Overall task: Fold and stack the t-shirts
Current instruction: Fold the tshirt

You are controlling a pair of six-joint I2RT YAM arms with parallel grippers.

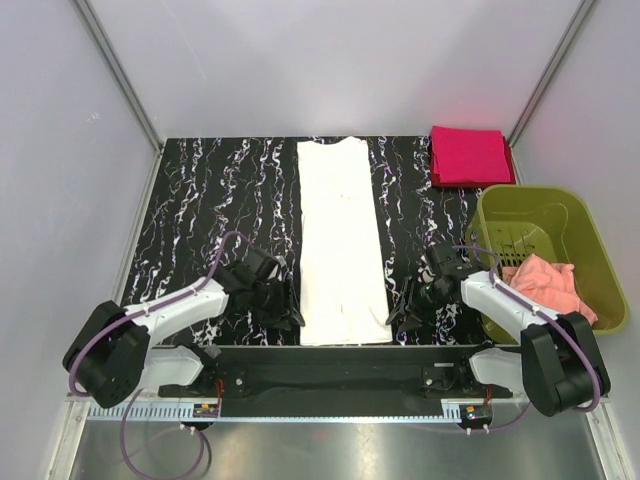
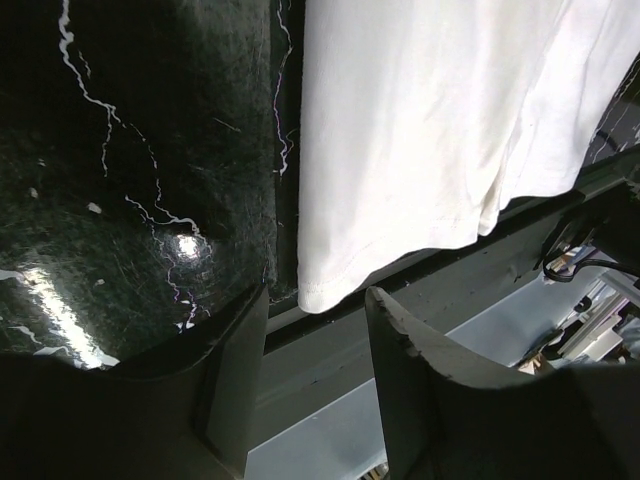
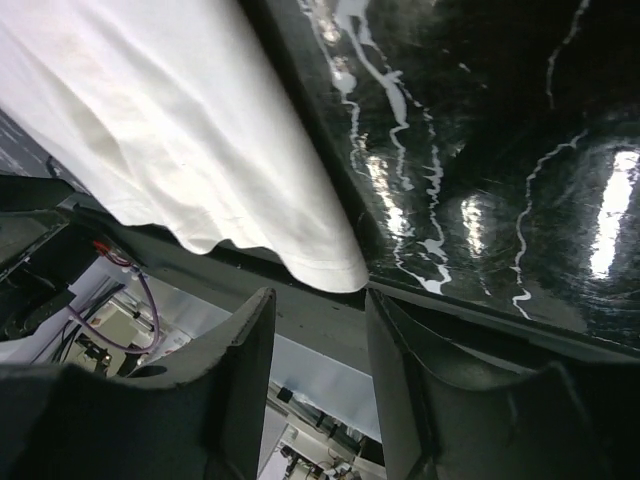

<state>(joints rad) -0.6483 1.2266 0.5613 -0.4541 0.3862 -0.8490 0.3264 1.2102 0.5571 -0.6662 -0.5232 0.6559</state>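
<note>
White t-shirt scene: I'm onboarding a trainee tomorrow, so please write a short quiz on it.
1. True or false: the red t-shirt lies folded at the table's far right corner.
2. What is in the green basket? A) pink cloth B) red t-shirt C) nothing
3. Open or shut: the left end effector and right end effector, each by a near corner of the white t-shirt?
Key: 1 true; 2 A; 3 both open.

Top camera looks down; wrist cameras closely share white t-shirt (image 2: 430,130).
</note>
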